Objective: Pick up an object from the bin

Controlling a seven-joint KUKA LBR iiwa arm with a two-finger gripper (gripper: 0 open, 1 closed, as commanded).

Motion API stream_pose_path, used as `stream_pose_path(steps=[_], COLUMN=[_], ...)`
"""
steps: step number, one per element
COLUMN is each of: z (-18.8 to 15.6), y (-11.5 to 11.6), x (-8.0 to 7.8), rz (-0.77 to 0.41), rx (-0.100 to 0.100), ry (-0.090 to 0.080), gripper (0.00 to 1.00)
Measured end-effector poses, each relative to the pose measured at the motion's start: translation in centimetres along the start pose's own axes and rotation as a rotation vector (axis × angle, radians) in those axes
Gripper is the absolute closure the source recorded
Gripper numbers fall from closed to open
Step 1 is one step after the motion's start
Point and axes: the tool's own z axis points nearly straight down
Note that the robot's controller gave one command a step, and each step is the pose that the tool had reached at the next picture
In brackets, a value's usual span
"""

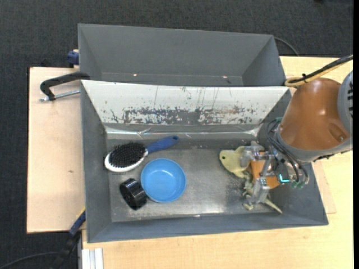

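**KUKA arm's end effector (pixel 255 196) down over a pale yellow thing (pixel 230 161) at the right end of the grey bin (pixel 95 167)**

The pale yellow thing, irregular in shape, lies on the bin floor near the right wall. Its rounded part shows just left of the end effector, which partly covers it. Whether the end effector is released, clenched or grasping it cannot be told from this angle. A thin yellowish tip (pixel 273 207) juts out beneath the tool near the front wall, and it cannot be told whether it is part of the same thing. The arm's orange cover (pixel 314 119) rises above the right wall. Well apart, at the left end, lie 3 things: a white hairbrush (pixel 125 157) with black bristles and a blue handle, a round blue bowl (pixel 162 180) just beside it, and a small black cylinder (pixel 133 194) against the bowl's lower left.
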Motion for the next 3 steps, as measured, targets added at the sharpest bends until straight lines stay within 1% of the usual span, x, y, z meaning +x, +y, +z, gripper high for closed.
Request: stream_pose_path(steps=[1,2,3], z=[6.1,2.7,2.9], y=[1.3,-1.2,-0.5], x=[-8.3,-9.3,-10.6], rz=[0.052,-0.02,-0.155], rx=[-0.001,0.003,0.002], ry=[-0.019,-0.017,-0.015], gripper=[0.0,0.0,0.0])
